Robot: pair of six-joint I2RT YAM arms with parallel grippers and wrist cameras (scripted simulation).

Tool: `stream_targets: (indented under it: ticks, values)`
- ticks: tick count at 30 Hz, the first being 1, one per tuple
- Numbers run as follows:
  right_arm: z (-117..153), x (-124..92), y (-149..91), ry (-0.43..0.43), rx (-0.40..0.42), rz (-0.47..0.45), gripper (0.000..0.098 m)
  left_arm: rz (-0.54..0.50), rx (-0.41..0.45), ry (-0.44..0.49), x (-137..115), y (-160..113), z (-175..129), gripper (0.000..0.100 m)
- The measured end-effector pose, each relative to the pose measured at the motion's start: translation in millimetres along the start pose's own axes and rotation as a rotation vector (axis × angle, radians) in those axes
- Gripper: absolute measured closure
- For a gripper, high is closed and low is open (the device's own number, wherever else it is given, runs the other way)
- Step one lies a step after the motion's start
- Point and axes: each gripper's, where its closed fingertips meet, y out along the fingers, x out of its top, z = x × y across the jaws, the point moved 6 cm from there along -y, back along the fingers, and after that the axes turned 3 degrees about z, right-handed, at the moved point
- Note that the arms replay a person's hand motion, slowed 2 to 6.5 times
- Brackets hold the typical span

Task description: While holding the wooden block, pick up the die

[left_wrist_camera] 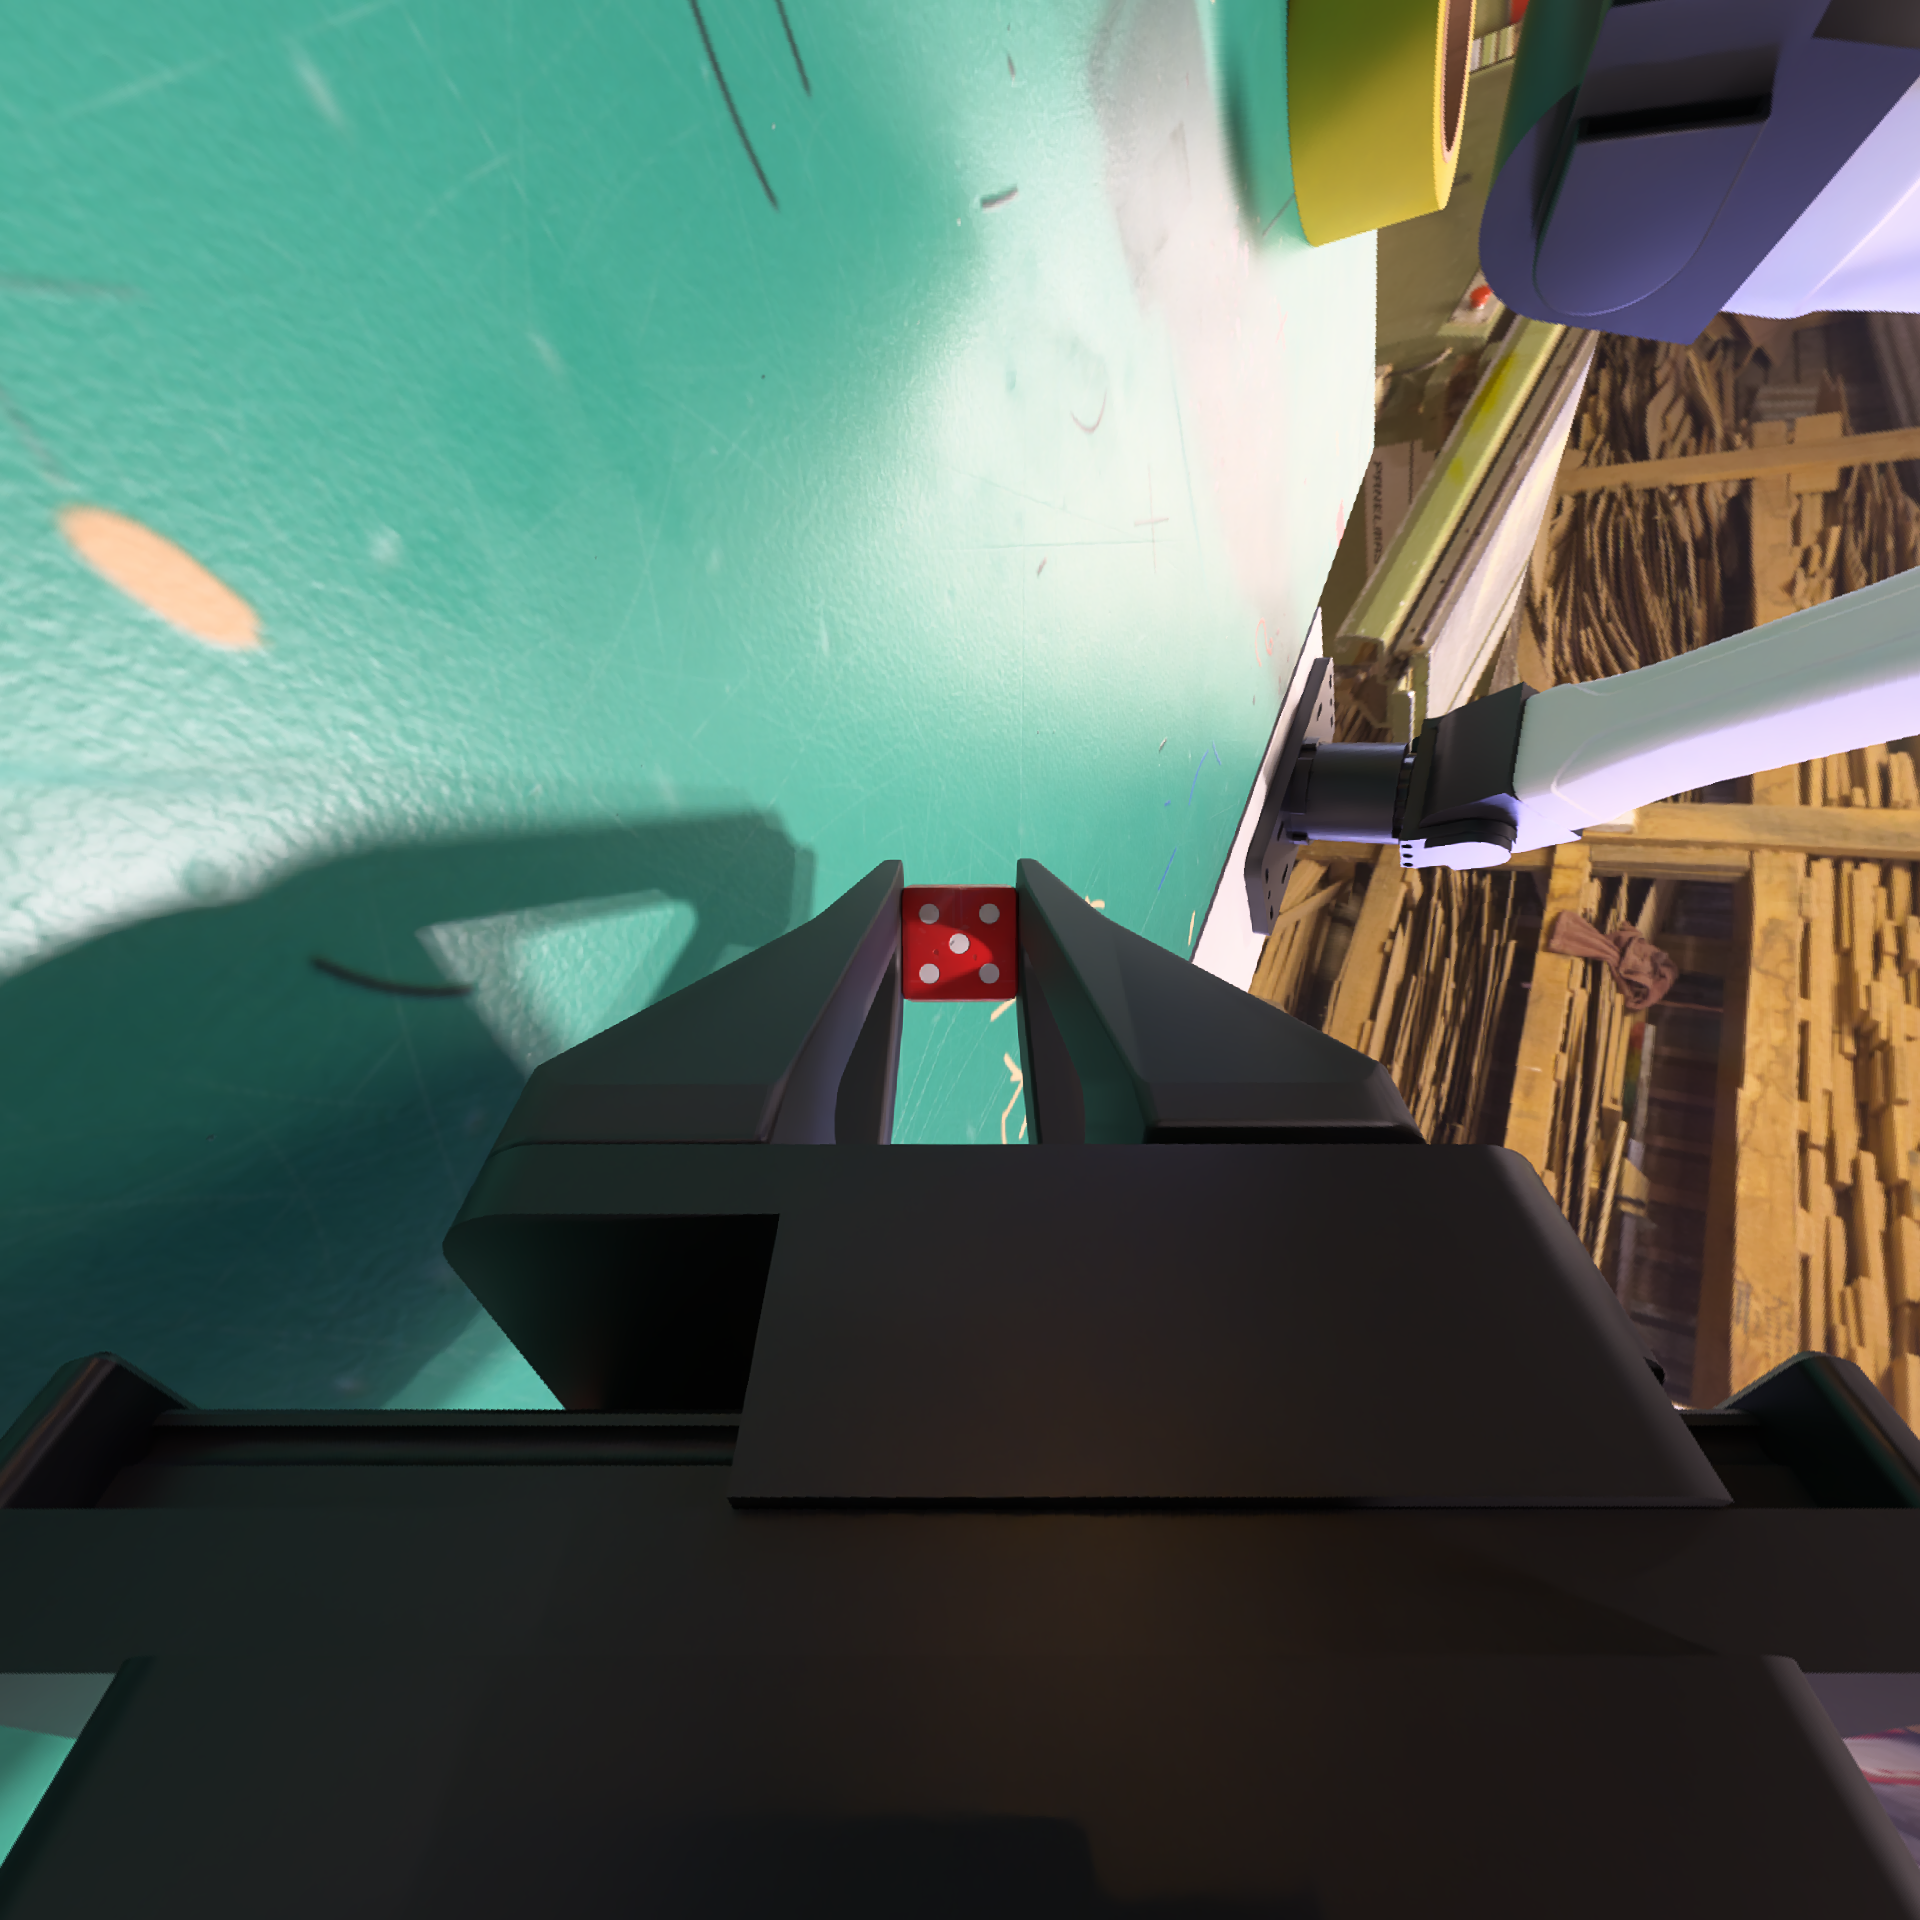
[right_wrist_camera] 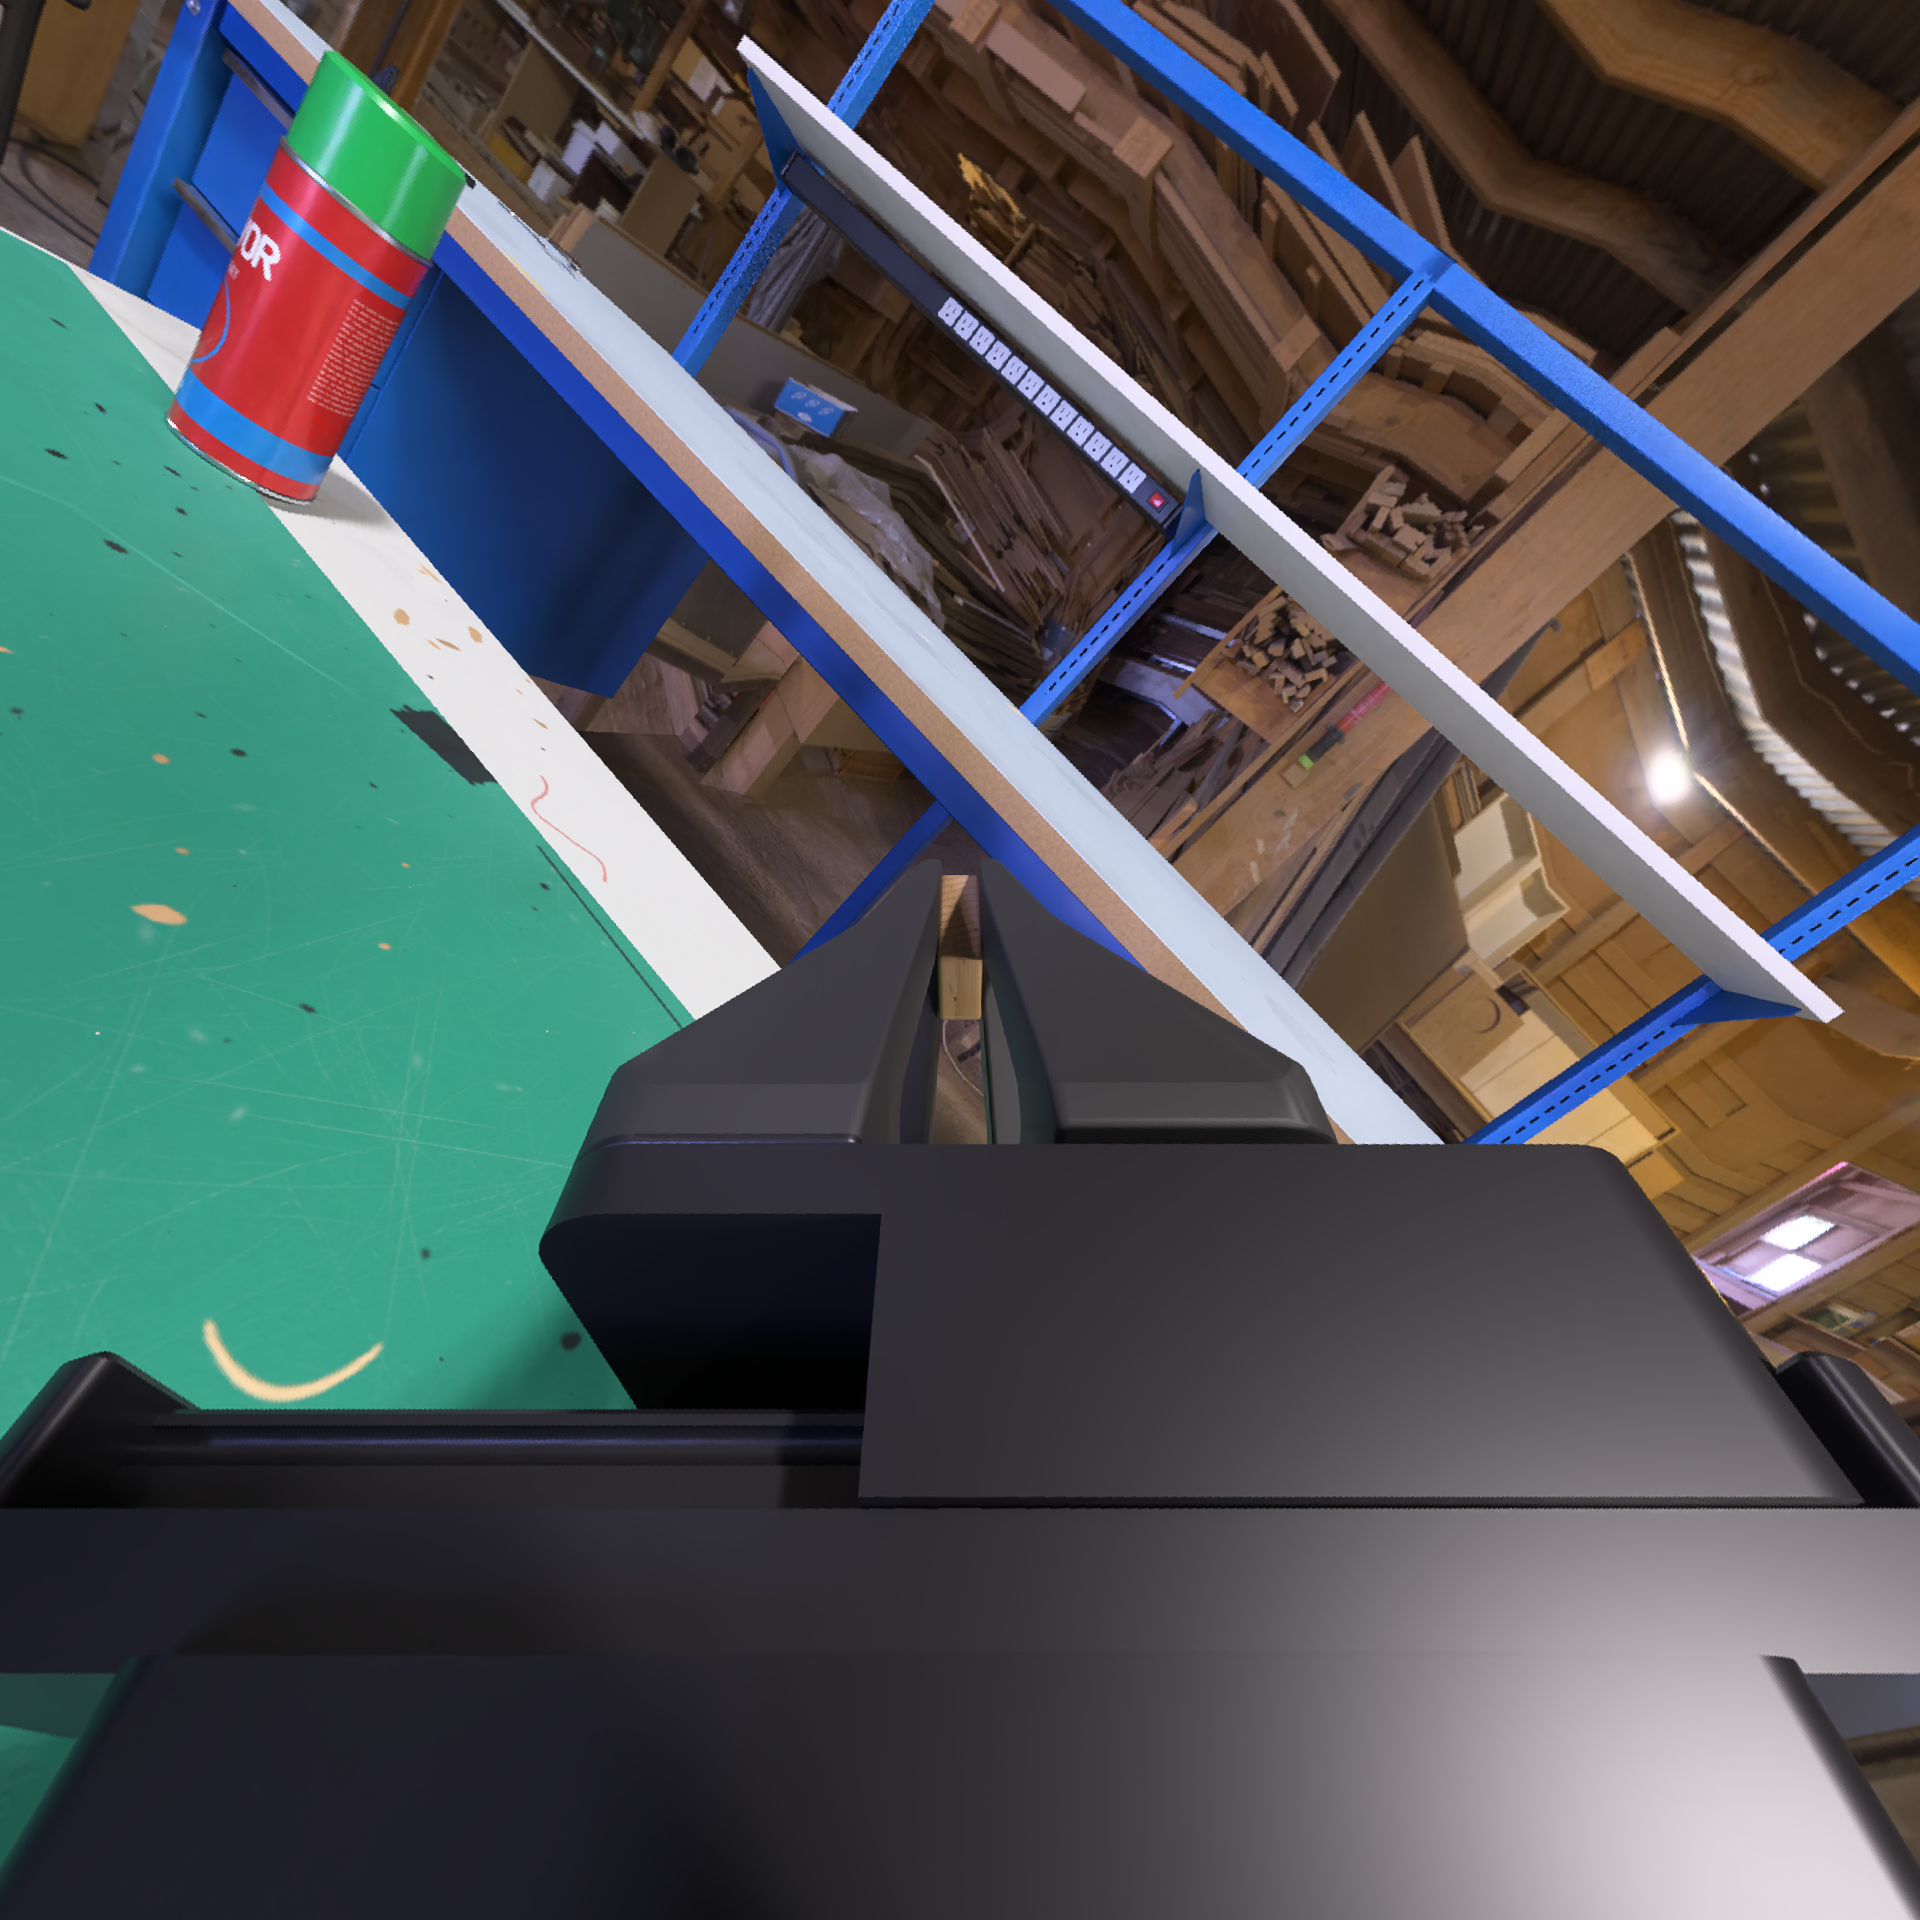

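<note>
In the left wrist view, a small red die (left_wrist_camera: 958,942) with white pips sits between the tips of my left gripper (left_wrist_camera: 958,883), both fingers touching its sides, over the green mat (left_wrist_camera: 520,520). I cannot tell whether the die rests on the mat or is lifted. In the right wrist view, my right gripper (right_wrist_camera: 961,883) is shut on a thin pale wooden block (right_wrist_camera: 958,971), held above the table near its edge. Only a narrow strip of the block shows between the fingers.
A yellow tape roll (left_wrist_camera: 1371,114) lies on the mat at the top right of the left wrist view, next to a white arm link (left_wrist_camera: 1704,156). The arm base (left_wrist_camera: 1351,790) stands at the table edge. A red can with a green lid (right_wrist_camera: 312,291) stands by the mat's far edge.
</note>
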Motion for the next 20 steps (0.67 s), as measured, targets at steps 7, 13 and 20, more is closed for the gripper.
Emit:
stream_targets:
  ticks: [7, 13, 20]
  values:
    - [-0.1, 0.0, 0.1, 0.0, 0.0, 0.0, 0.092, -0.005, -0.009, -0.033, 0.2, 3.7, 0.1, 0.082]
    - [-0.1, 0.0, 0.2, 0.001, 0.0, 0.0, 0.092, -0.001, -0.008, -0.06, 0.3, 8.8, -0.6, 0.082]
    - [0.2, -0.3, 0.2, 0.001, 0.001, 0.002, 0.0921, -0.018, 0.012, -0.1, 4.3, 11.3, 2.9, 0.082]
